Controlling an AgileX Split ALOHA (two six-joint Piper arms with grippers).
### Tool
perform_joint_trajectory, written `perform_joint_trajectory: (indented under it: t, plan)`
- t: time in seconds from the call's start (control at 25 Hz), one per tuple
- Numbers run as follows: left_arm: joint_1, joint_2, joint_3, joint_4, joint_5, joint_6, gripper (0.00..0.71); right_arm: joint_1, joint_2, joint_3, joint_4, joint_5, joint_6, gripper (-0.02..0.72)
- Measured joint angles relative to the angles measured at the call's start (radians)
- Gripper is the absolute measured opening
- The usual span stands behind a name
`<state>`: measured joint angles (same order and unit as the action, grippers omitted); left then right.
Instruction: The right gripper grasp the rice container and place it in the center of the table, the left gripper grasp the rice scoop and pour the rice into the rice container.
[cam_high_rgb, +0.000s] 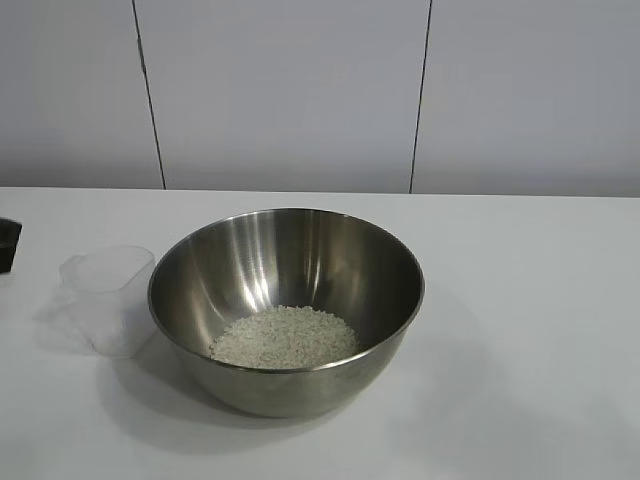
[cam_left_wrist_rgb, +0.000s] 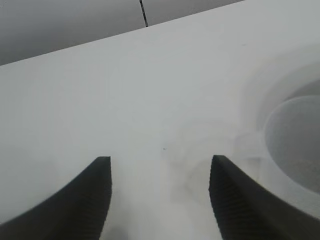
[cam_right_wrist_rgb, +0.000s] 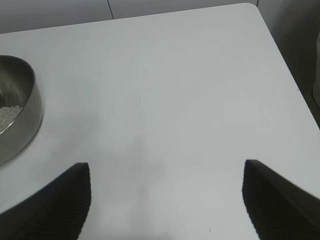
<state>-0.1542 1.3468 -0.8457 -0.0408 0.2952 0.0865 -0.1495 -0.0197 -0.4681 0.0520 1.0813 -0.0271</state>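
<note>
You can see that the bowl (cam_high_rgb: 286, 305) stands near the middle of the table (cam_high_rgb: 520, 300), and a heap of rice (cam_high_rgb: 284, 337) lies on its bottom, so both main steps of the task look finished to me. The plastic cup (cam_high_rgb: 104, 297) stands upright on the table just beside the bowl, on the left arm's side, and it looks empty, as far as you can judge through its clear wall. In the left wrist view the left gripper (cam_left_wrist_rgb: 160, 200) has its fingers spread apart with nothing between them; the cup (cam_left_wrist_rgb: 287, 150) is off to one side of them, not inside the gap. The right gripper (cam_right_wrist_rgb: 165, 200) hangs over a bare part of the table with its fingers wide apart and also holds nothing, and the bowl (cam_right_wrist_rgb: 17, 110) is well apart from it. I judge that nothing is left for you except to bring both arms to rest.
</note>
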Motion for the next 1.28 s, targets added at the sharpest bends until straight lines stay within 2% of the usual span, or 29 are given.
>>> perform_joint_trajectory:
  t: [0.12, 0.28, 0.44, 0.56, 0.68, 0.8, 0.96, 1.04, 1.08, 1.16, 1.28]
  plan:
    - [0.0, -0.001, -0.155, -0.02, 0.203, -0.001, 0.623, 0.0, 0.0, 0.0, 0.0, 0.0, 0.0, 0.568]
    - [0.0, -0.001, -0.272, -0.186, 0.379, 0.119, 0.634, 0.0, 0.0, 0.0, 0.0, 0.0, 0.0, 0.568]
    - [0.005, -0.001, -0.307, -0.398, 0.492, 0.265, 0.636, 0.0, 0.0, 0.0, 0.0, 0.0, 0.0, 0.568]
    - [0.044, -0.001, -0.309, -0.467, 0.518, 0.3, 0.636, 0.0, 0.0, 0.0, 0.0, 0.0, 0.0, 0.568]
    - [0.133, -0.007, -0.309, -0.469, 0.52, 0.309, 0.636, 0.0, 0.0, 0.0, 0.0, 0.0, 0.0, 0.568]
    - [0.269, -0.03, -0.309, -0.443, 0.521, 0.31, 0.636, 0.0, 0.0, 0.0, 0.0, 0.0, 0.0, 0.568]
    - [0.482, -0.066, -0.309, -0.423, 0.535, 0.292, 0.636, 0.0, 0.0, 0.0, 0.0, 0.0, 0.0, 0.568]
    - [0.549, -0.094, -0.309, -0.418, 0.539, 0.291, 0.636, 0.0, 0.0, 0.0, 0.0, 0.0, 0.0, 0.568]
    - [0.568, -0.119, -0.309, -0.416, 0.539, 0.291, 0.636, 0.0, 0.0, 0.0, 0.0, 0.0, 0.0, 0.568]
    - [0.575, -0.184, -0.309, -0.416, 0.537, 0.291, 0.636, 0.0, 0.0, 0.0, 0.0, 0.0, 0.0, 0.568]
    - [0.536, -0.324, -0.309, -0.416, 0.518, 0.3, 0.636, 0.0, 0.0, 0.0, 0.0, 0.0, 0.0, 0.568]
